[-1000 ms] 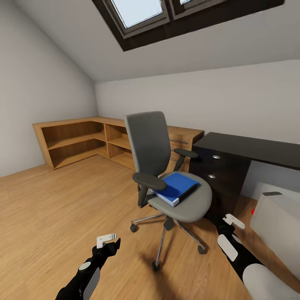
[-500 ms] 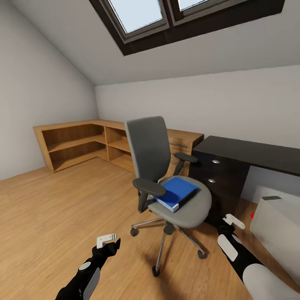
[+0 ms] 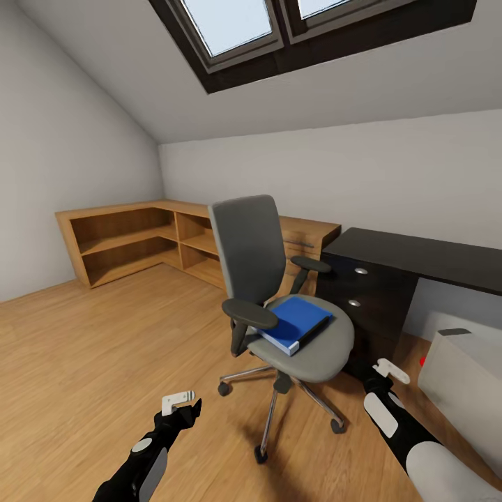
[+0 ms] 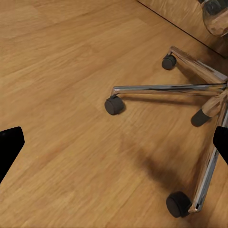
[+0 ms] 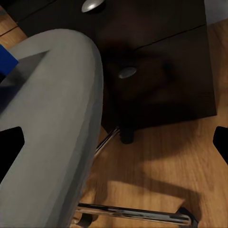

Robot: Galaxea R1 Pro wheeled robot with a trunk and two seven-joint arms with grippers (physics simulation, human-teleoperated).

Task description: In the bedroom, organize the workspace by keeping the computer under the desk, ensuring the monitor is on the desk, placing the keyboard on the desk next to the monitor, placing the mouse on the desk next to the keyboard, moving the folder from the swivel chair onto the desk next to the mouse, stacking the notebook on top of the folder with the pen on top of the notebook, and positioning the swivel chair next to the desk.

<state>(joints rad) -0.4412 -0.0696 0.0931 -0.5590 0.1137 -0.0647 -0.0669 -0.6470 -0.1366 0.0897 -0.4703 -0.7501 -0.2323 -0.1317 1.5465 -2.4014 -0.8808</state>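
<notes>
The swivel chair (image 3: 247, 244) stands mid-room with its grey back away from me, and the bright blue folder (image 3: 296, 322) lies flat on its seat. To the right is the black-topped desk (image 3: 425, 252), with the light grey computer (image 3: 464, 380) on the floor in front of it. My left gripper (image 3: 181, 404) hangs open, low and left of the chair's chrome base (image 4: 190, 88). My right gripper (image 3: 388, 370) is open too, low beside the seat's right edge (image 5: 52, 118). A blue corner of the folder (image 5: 5, 64) peeks over the seat.
A dark drawer unit (image 3: 369, 300) sits under the desk's left end, just behind the chair. A light-wood L-shaped shelf unit (image 3: 139, 237) runs along the far left walls. Open wooden floor (image 3: 84, 362) spreads to the left. Skylights are in the sloped ceiling.
The head view has tilted up slightly, so the whole picture sits a little lower. Chair, folder and both grippers have kept their places.
</notes>
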